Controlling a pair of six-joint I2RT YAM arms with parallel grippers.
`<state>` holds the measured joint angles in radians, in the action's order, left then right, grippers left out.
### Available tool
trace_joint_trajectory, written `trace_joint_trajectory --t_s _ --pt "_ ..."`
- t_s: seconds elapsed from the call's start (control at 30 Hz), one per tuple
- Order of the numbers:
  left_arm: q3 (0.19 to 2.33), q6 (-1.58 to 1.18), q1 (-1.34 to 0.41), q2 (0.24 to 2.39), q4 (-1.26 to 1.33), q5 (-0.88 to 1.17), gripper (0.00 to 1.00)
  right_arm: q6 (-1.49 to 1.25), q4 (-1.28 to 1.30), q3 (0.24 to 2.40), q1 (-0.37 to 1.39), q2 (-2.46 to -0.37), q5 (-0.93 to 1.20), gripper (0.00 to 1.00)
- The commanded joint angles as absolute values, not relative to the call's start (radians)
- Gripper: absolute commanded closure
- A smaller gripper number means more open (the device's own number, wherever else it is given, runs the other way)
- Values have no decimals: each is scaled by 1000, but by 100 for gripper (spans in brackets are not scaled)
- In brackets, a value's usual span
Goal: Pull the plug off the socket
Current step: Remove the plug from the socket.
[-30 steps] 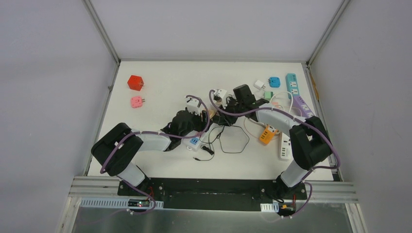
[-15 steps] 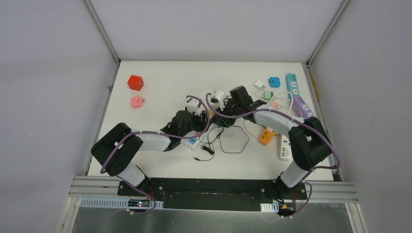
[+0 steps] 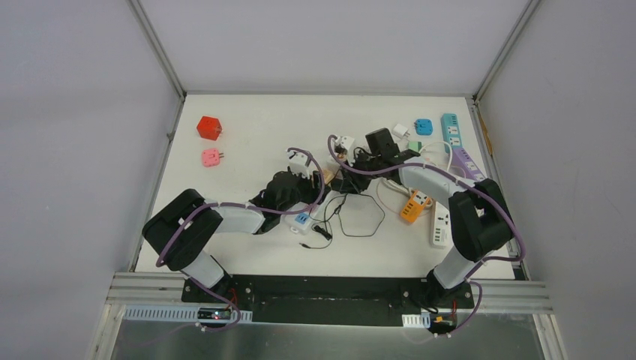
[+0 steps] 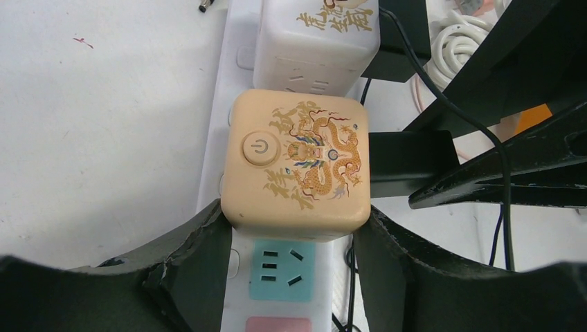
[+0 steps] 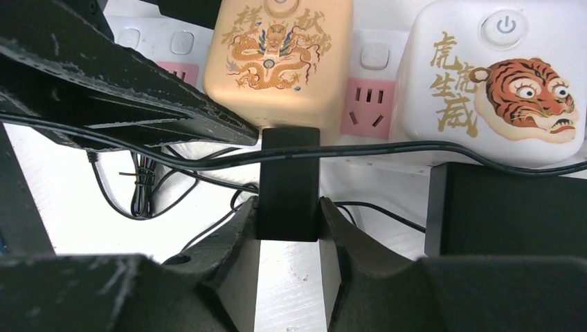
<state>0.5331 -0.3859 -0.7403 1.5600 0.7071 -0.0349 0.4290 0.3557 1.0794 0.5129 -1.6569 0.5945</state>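
Black plug (image 5: 289,183) seated in the side of the beige dragon cube socket (image 4: 297,162), near the middle of the bench (image 3: 247,127).

We see the right fingers (image 5: 228,256) clamped on the plug's two flat sides, with its end flush against the cube and no gap showing. The left fingers (image 4: 194,249) are closed against the cube's near corners, one on each side, where it sits on the white power strip (image 4: 232,76). A thin black cord (image 5: 415,149) crosses the plug close to the cube. A blue outlet (image 4: 280,270) on the strip shows between the left fingers. Just beside the dragon cube on the same strip sits a white tiger cube (image 5: 502,76), with a larger black block (image 5: 505,207) against its side.
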Motion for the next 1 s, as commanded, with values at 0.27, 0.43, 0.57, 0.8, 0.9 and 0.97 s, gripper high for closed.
trace_joint_trajectory --t_s 0.27,0.43,0.57,0.8,0.9,0.97 --pt "519 -397 -732 1583 625 -56 100 399 373 1114 686 -1610 631 100" --pt "520 -395 -731 1588 621 -62 100 438 398 1123 665 -1609 590 100" --pt "522 -394 -731 1595 621 -61 100 439 414 1120 555 -1597 612 100" --pt "521 -400 -732 1614 645 -56 100 396 391 1101 523 -1599 655 100" --pt "513 -409 -732 1621 659 -55 100 396 387 1100 578 -1595 669 100" --pt "509 -411 -732 1623 662 -58 100 401 382 1097 619 -1590 676 100"
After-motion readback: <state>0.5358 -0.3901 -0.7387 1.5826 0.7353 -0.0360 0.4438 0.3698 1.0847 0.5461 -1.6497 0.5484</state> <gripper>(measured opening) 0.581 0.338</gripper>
